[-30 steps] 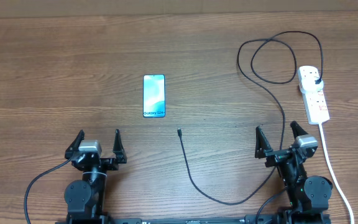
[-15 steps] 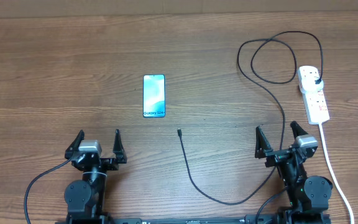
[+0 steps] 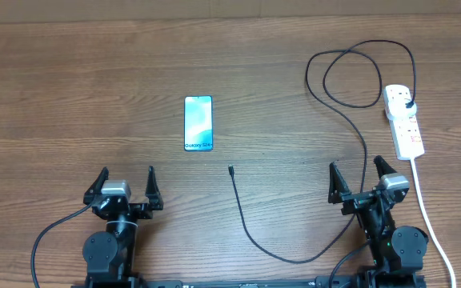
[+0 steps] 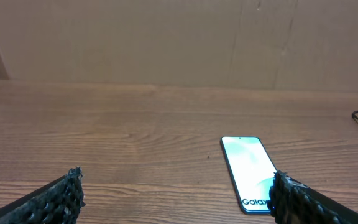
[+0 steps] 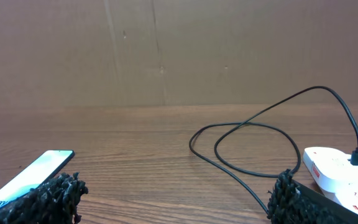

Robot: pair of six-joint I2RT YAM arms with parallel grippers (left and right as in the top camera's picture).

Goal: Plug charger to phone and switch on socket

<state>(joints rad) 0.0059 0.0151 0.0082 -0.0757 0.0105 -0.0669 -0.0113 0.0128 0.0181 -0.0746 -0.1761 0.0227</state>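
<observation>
**A:** Step in hand?

**B:** By the look of it, the very first: going for the long thin black charger cable (image 3: 237, 192). Not yet plugged into the small rectangular black-edged phone with the pale blue screen (image 3: 198, 123).

**A:** State of the left tool (image 3: 127, 170) and the right tool (image 3: 354, 162)?

**B:** Spread wide, both of them, pinching nothing. Parked at the near edge of the brown wooden bench (image 3: 70, 96), well apart from each other.

**A:** Whereabouts of the phone?

**B:** Flat on the bench, screen up, farther out than the left tool and to its right.

**A:** And the cable's small connector tip (image 3: 230, 170)?

**B:** Loose on the wood, near and right of the phone, not touching it, between the two tools. Curves from there along the near side, passes the right tool, loops at far right and ends in a black plug (image 3: 407, 104) seated in the white elongated power strip (image 3: 403, 122).

**A:** Next move?

**B:** Probably pinching the cable just behind the tip, low against the wood. Then lining the tip up with the phone's near short end, likely with the other tool steadying the phone. Switching the strip on last; a job for the right tool, near it.
</observation>
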